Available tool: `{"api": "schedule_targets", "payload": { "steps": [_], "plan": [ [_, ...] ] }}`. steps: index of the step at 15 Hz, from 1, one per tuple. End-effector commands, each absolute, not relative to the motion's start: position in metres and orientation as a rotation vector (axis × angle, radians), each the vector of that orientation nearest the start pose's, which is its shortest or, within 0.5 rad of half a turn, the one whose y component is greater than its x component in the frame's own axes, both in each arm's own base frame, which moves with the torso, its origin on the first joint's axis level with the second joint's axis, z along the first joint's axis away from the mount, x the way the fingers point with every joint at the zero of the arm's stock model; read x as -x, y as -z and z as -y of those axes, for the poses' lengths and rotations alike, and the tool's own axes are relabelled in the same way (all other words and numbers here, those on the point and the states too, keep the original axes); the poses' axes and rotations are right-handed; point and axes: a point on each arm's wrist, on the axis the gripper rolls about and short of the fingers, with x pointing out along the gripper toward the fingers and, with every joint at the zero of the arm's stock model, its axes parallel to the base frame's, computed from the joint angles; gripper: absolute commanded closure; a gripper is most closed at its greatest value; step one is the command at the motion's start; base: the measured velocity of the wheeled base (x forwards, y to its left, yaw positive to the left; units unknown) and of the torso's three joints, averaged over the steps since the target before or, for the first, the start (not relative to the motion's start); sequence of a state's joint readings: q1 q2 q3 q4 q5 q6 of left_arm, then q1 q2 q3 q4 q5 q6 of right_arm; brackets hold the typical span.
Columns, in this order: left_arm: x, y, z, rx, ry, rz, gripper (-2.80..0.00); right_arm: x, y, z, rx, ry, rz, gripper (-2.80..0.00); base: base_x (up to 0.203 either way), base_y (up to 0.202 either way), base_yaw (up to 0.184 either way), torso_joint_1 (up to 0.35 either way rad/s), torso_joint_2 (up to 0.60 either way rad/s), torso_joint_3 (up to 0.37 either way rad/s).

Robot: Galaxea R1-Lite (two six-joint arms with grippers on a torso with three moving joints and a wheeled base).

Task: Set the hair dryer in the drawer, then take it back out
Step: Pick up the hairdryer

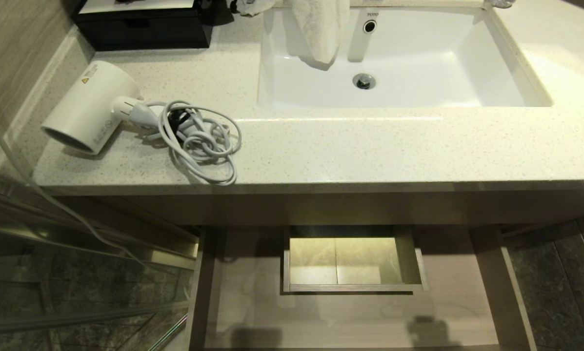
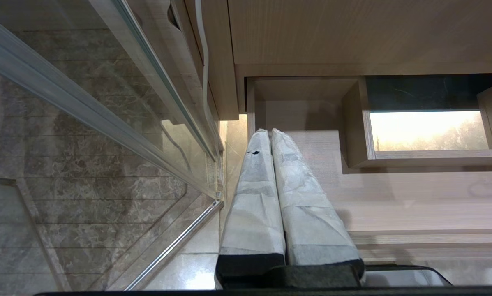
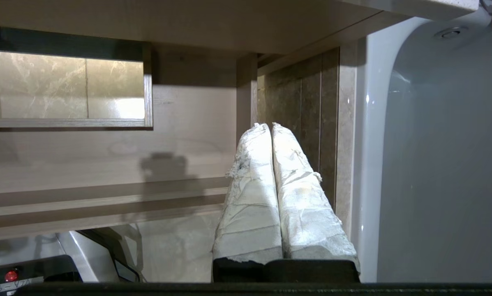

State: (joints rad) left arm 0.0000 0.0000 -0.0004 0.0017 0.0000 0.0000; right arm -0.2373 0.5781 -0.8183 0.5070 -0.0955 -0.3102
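Hair dryer (image 1: 90,108): one, lying on its side at the left end of the counter (image 1: 370,146), barrel mouth toward the front edge, well apart from the drawer.
Cord (image 1: 199,139): one, pale grey, in a loose coil just beside the dryer's folded handle.
Drawer (image 1: 233,302): one, pulled open below the counter, nothing in it; the boxed cutout (image 1: 350,261) sits mid-floor.
Handling: likely light and rigid, its smooth plastic barrel too fat and slippery to pinch; the narrow handle stub looks the surer hold, and the trailing cord may snag.
Left gripper (image 2: 269,133): fingers pressed together, empty, by the shower glass, with the drawer to its right.
Right gripper (image 3: 268,127): fingers closed on nothing, by the drawer's right side.
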Motion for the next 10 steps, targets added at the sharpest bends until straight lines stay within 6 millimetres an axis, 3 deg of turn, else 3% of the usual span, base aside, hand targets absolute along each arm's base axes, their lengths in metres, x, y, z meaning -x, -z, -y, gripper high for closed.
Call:
{"api": "schedule_targets", "payload": {
  "steps": [1, 10],
  "plan": [
    [0.0228, -0.0753, 0.0000, 0.000, 0.000, -0.002, 0.00, 0.0019, -0.2518, 0.0017, 0.289, 0.287, -0.311, 0.00, 0.000, 0.000, 0.000, 0.000, 0.00, 0.000],
    [0.0228, -0.0753, 0.0000, 0.000, 0.000, -0.002, 0.00, 0.0080, -0.2465, 0.0002, 0.291, 0.281, -0.329, 0.00, 0.000, 0.000, 0.000, 0.000, 0.00, 0.000]
  ]
}}
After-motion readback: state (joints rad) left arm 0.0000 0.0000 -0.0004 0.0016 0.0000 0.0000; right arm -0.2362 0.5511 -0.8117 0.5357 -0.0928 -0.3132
